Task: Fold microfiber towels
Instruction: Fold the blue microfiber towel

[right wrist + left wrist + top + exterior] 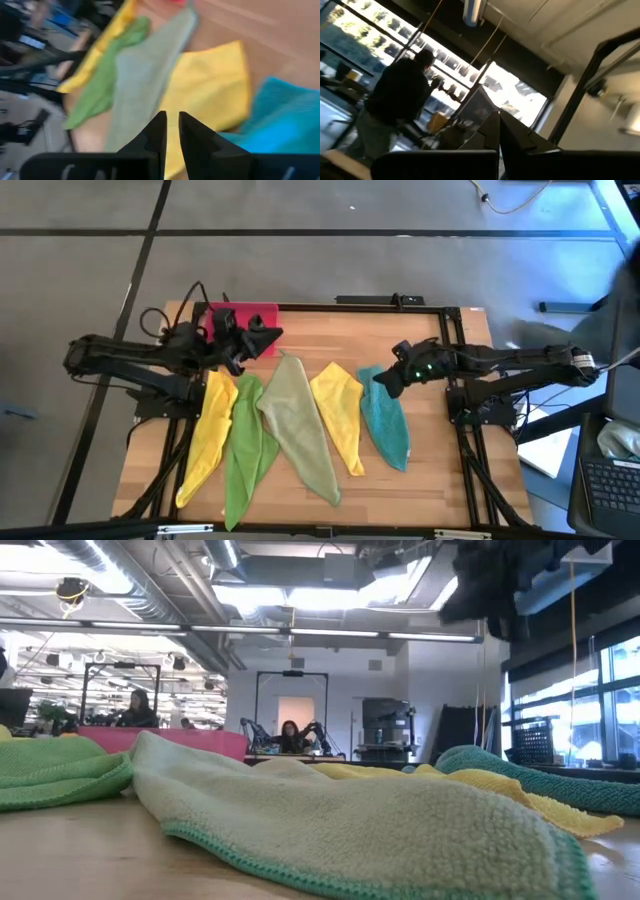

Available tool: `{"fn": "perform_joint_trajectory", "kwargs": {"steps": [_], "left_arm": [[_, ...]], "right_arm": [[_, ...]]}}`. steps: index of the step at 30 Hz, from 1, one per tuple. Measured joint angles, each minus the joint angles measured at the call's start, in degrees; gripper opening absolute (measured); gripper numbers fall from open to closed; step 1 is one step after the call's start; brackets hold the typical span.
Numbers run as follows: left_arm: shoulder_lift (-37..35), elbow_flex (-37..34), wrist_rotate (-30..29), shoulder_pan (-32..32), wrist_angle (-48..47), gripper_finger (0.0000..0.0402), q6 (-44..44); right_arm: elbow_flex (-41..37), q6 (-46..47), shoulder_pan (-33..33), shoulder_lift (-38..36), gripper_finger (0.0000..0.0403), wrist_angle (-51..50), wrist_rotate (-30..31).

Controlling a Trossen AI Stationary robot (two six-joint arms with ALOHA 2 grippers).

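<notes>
You're in an open workshop: exposed ducts (150, 590) and strip lights (300, 632) overhead, big windows (610, 690) along one side. Floor (300, 270) is grey with dark seam lines, and a cable (510, 200) lies loose on it. Wooden table (430, 480) sits in a black frame (100, 430). Across the room you've got people seated at benches (290, 735). One person (400, 105) stands against bright windows. Laptop (610, 480) sits just beside the table
</notes>
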Motion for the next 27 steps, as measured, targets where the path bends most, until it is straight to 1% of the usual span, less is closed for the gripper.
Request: {"fn": "perform_joint_trajectory", "kwargs": {"steps": [2,5,8,11,13,18,21,24,27], "left_arm": [[1.3,0.0,0.0,0.0,2.2,0.0,-1.6],[2.4,0.0,-0.9,0.2,2.6,0.0,-1.5],[3.5,0.0,-6.4,0.2,2.7,0.0,-1.5],[4.2,0.0,-10.8,0.2,2.6,0.0,-1.7],[4.3,0.0,-10.9,0.1,2.7,0.0,-2.3],[4.3,0.0,-11.0,0.0,1.3,0.0,-8.6],[4.3,0.0,-11.0,-0.3,-0.5,0.0,-11.3],[4.3,0.0,-10.9,-0.7,-0.9,0.0,-11.5],[4.3,0.0,-10.9,-1.3,-0.6,0.0,-11.2]], "right_arm": [[0.3,-1.8,-3.3,1.5,0.0053,-3.2,-3.5],[0.7,-7.2,-7.9,5.3,0.0054,-6.9,-9.3],[0.8,-14.2,-11.5,10.2,0.0055,-9.7,-12.4],[0.9,-19.1,-14.7,14.5,0.0074,-10.1,-15.1],[0.9,-20.8,-16.4,16.5,0.0095,-9.9,-15.4],[0.9,-25.1,-19.5,18.0,0.0157,-9.5,-9.8],[0.9,-28.2,-21.7,18.0,0.0188,-6.9,-9.0],[1.2,-29.2,-24.5,20.3,0.0201,-4.2,-8.3],[1.0,-31.9,-27.6,25.1,0.0199,-5.0,-12.1]]}}
